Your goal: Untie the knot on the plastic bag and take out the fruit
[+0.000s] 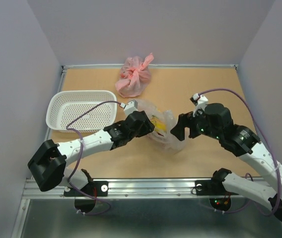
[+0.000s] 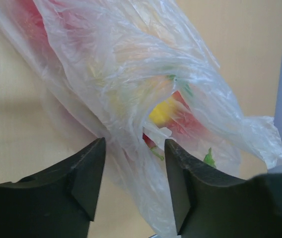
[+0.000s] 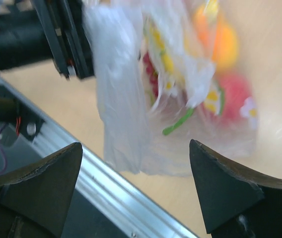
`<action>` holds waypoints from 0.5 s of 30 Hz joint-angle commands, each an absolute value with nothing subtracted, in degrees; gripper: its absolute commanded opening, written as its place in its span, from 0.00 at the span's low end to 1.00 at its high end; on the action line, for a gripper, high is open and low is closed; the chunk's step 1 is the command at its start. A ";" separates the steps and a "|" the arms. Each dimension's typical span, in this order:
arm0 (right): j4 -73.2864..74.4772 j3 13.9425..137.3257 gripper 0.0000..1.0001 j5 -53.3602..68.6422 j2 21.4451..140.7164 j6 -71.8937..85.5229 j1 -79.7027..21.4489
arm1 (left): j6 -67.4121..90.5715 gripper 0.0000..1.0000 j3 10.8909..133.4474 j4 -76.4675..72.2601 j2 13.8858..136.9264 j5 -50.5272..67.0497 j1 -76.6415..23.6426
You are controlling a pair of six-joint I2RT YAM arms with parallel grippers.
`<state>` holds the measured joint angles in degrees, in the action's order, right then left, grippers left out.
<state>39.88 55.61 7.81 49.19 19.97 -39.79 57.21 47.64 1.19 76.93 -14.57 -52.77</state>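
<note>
Two wrist views fill in what the overhead one hides. From above we see only the plastic bag (image 1: 167,130) as a pale crumple on the table (image 1: 205,89) between the left gripper (image 1: 150,125) and the right gripper (image 1: 177,131), with the pink bag (image 1: 135,77) well beyond both sets of jaws and the white basket to the left of them. The left wrist camera shows the film running on a slant, its long axis coming from beyond the left finger down through the gap between the jaws. A fold opens just ahead of the right finger onto the fruit (image 2: 162,111), yellow and red. Those jaws stand partly apart with film filling the gap; we cannot tell whether they pinch it. The right wrist camera, blurred, shows the bag drooping lengthwise downward from beside the left gripper's fingers, ahead of and centred between the right jaws. These are spread wide and grasp nothing, and orange and red fruit sit ahead of their right-hand finger.
</note>
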 commanded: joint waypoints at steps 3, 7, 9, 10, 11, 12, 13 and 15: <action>44.03 68.72 0.93 -7.46 51.85 12.84 -39.90 | 58.80 0.43 44.92 -2.37 75.23 -15.20 -52.65; 43.95 72.24 0.93 -16.57 57.20 9.15 -39.90 | 58.18 0.07 42.98 -4.21 74.62 -15.73 -52.65; 43.86 74.00 0.93 -21.07 60.02 8.53 -39.82 | 57.66 0.00 41.66 -5.09 73.83 -16.08 -52.65; 43.34 74.61 0.92 -23.96 60.73 7.83 -39.81 | 57.31 0.00 41.31 -5.79 73.48 -16.17 -52.65; 42.98 75.32 0.92 -24.34 61.43 7.65 -39.21 | 57.13 0.00 40.79 -6.24 73.13 -16.00 -52.65; 42.63 75.76 0.92 -24.00 62.39 7.56 -38.59 | 56.78 0.00 39.65 -6.68 72.78 -16.08 -52.65; 42.19 76.72 0.92 -22.95 63.88 7.47 -37.89 | 56.52 0.00 39.03 -7.20 71.47 -16.08 -52.65; 41.84 76.73 0.92 -17.51 65.91 8.26 -34.99 | 56.42 0.00 36.75 -8.61 69.19 -16.35 -52.65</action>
<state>42.70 72.40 -17.76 64.42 9.56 -38.35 57.63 39.64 -4.19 74.46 -14.85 -52.77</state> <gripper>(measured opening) 0.921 0.027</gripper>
